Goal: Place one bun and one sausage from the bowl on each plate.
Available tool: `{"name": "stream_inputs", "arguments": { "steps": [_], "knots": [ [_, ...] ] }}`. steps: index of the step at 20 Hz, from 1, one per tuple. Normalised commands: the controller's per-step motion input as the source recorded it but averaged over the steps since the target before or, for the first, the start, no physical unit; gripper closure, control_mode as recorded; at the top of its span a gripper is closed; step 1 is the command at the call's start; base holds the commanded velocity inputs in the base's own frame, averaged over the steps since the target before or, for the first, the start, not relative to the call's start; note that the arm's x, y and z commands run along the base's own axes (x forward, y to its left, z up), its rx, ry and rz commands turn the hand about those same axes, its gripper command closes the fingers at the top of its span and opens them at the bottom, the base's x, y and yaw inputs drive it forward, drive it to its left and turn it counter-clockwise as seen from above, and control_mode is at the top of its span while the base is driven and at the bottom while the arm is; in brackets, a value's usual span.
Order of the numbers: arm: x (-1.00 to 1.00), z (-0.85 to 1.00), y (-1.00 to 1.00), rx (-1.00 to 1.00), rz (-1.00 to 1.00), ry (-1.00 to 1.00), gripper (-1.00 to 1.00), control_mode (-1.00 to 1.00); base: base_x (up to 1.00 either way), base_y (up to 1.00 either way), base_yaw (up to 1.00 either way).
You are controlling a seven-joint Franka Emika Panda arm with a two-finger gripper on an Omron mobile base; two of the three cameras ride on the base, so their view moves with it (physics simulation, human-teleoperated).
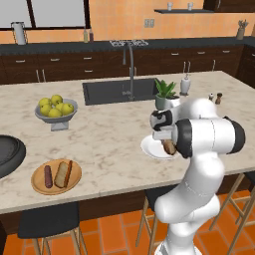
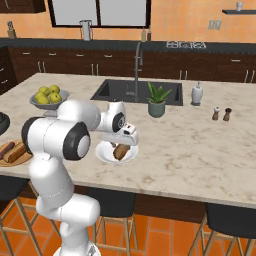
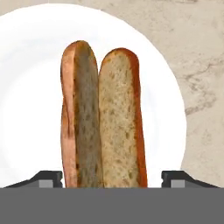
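The gripper (image 3: pixel 112 178) hangs right over the white plate (image 3: pixel 30 87), its fingertips spread wide on either side of the bun (image 3: pixel 103 118), which lies split open on that plate. Over on the counter (image 1: pixel 109 144), the wooden plate (image 1: pixel 37 185) already carries a bun and a sausage (image 1: pixel 48 176).

— Where does everything sit on the counter (image 1: pixel 114 144)?

— The near edge holds two plates: one (image 1: pixel 39 185) to the left with a bun (image 1: pixel 63 174) and a sausage (image 1: pixel 48 176) side by side on it, the other plate (image 3: pixel 26 87) further right, under the gripper (image 3: pixel 111 179), with a bun (image 3: pixel 103 118) lying on it between the spread fingertips.

— And behind them?

— A bowl of fruit (image 1: pixel 56 110) behind the left plate, the big bowl (image 1: pixel 10 154) at the far left edge, the sink (image 1: pixel 119 90) in the middle, a potted plant (image 1: pixel 165 94) just right of it.
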Motion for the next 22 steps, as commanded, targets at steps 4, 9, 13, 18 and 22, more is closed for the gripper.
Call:
{"name": "stream_inputs", "arguments": {
  "steps": [4,9,13,18,22],
  "knots": [
    [-0.09,0.75,0.06,-0.05,0.0,-0.03,-1.0,-1.0,0.0,0.0,0.0],
    [-0.41,0.92,0.28,0.02,0.01,-0.15,-1.0,-1.0,0.0,0.0,0.0],
    [-0.67,0.78,0.35,0.13,0.01,-0.18,-1.0,-1.0,0.0,0.0,0.0],
    [-0.99,0.66,0.21,0.01,0.05,-0.1,-1.0,-1.0,0.0,0.0,0.0],
    [-1.0,0.28,0.17,-0.02,0.09,-0.3,-1.0,-1.0,0.0,0.0,0.0]
  ]
}}
